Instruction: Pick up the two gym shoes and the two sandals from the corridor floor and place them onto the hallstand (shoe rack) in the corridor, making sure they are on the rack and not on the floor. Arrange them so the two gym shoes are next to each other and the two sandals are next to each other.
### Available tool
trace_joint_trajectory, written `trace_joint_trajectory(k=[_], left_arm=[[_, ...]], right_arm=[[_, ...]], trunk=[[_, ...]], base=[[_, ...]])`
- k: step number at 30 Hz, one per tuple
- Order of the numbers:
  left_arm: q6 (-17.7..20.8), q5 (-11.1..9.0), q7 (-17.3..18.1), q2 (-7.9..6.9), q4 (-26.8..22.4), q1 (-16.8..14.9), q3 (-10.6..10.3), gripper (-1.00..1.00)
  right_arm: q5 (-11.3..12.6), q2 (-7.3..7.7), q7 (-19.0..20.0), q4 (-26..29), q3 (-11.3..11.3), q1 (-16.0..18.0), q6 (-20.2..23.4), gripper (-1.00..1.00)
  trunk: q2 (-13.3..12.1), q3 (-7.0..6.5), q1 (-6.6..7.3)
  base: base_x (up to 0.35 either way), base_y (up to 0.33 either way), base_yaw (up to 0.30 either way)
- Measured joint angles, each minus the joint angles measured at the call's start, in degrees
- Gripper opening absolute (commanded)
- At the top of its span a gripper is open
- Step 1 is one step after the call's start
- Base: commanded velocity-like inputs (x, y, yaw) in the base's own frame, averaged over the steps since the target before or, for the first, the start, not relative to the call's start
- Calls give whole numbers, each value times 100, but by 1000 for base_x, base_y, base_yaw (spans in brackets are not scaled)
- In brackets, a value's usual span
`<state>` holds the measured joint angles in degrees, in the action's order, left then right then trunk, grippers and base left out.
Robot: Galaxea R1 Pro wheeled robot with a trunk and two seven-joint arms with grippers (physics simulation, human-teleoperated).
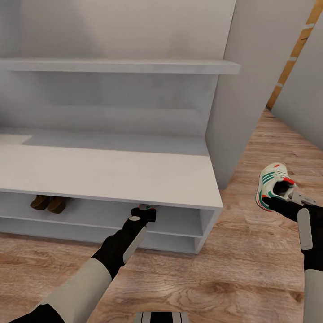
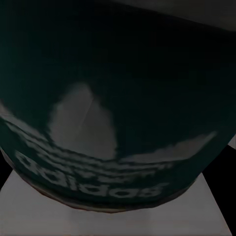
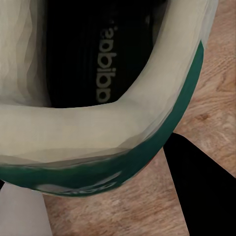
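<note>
Right claw (image 1: pixel 287 200) clamped a sneaker (image 1: pixel 273 186) above the floor (image 1: pixel 233 269); left claw (image 1: pixel 148 213), grip unclear, had its shoe (image 1: pixel 147 207) inside the rack's upper bay.

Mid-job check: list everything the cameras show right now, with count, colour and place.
gym shoes: two, white with green stripes; one held up over the floor at the right, one at the rack's upper bay
sandals: two, dark brown, side by side in the upper bay, left
hallstand: one, white, against the wall, wall shelves above
corridor floor: light brown wood planks
left gripper: black, at the bay's front edge with a shoe
right gripper: black, holding the raised shoe
</note>
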<state>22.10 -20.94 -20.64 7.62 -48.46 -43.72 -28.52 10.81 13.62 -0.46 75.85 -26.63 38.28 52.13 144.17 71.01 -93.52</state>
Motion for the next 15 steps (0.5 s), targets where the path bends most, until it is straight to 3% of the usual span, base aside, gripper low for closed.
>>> trace_joint_trajectory(k=[8, 9, 15], left_arm=[[9, 0, 1, -1, 2, 0, 1, -100], [9, 0, 0, 0, 3, 0, 1, 100], [9, 1, 0, -2, 3, 0, 2, 100]], right_arm=[[-1, 0, 0, -3, 1, 0, 0, -100], [0, 0, 0, -3, 2, 0, 0, -100], [-1, 0, 0, -4, 3, 0, 0, -100]], trunk=[[0, 0, 0], [0, 0, 0], [0, 0, 0]], base=[[1, 0, 0], [0, 0, 0], [0, 0, 0]])
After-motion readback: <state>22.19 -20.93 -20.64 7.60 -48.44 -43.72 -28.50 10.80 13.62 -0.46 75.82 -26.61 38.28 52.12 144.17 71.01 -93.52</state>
